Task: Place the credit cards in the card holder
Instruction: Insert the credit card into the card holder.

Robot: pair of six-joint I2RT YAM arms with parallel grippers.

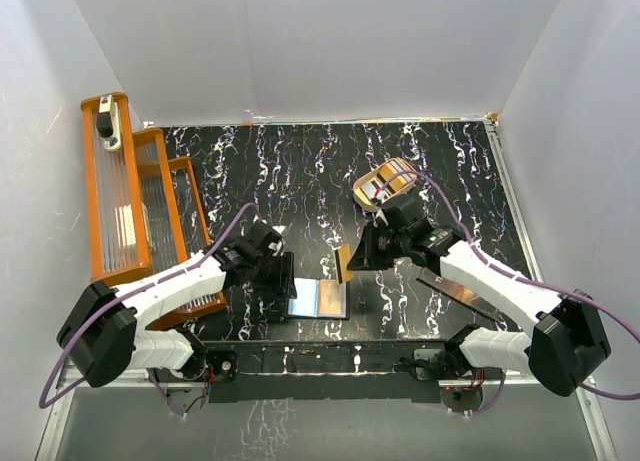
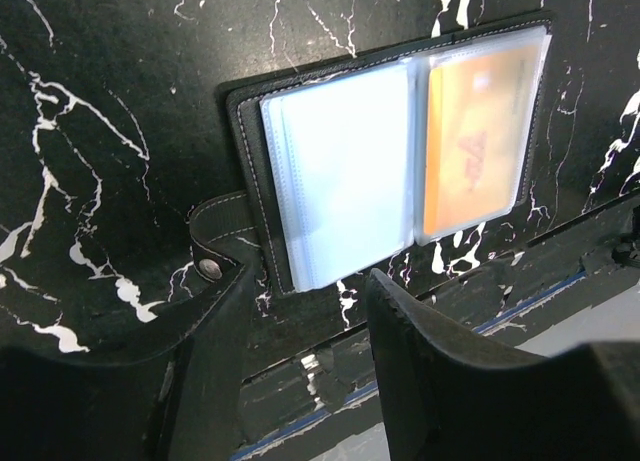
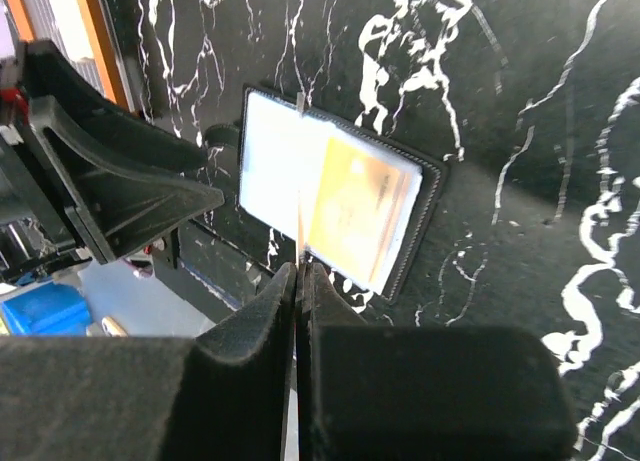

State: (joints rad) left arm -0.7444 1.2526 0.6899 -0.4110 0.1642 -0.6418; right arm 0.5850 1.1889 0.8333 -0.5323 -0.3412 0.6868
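1. The card holder (image 1: 320,299) is lying open and flat on the black marble-look table (image 1: 300,171). It's close to the near edge, roughly between the two arms.
2. Inside it are clear plastic sleeves. The left page looks empty, and the right page has an orange card (image 2: 478,146) tucked in.
3. The right gripper (image 1: 352,260) has its fingers pressed together on a gold-orange credit card (image 1: 343,264). The card stands on edge just above the far side of the holder. From the wrist view it's a thin line over the fold between the pages, and I can't tell if it's touching.
4. The left gripper (image 2: 315,281) is partly spread at the holder's left edge, right by the snap strap (image 2: 215,251). It doesn't look like it's pinching anything, and I can't tell if it touches the holder.
5. A tan oval tray (image 1: 358,188) sits further back on the right, with more cards (image 1: 392,181) in it.
6. There's also an orange rack (image 1: 130,201) on the far left and a dark flat sheet (image 1: 460,293) near right.
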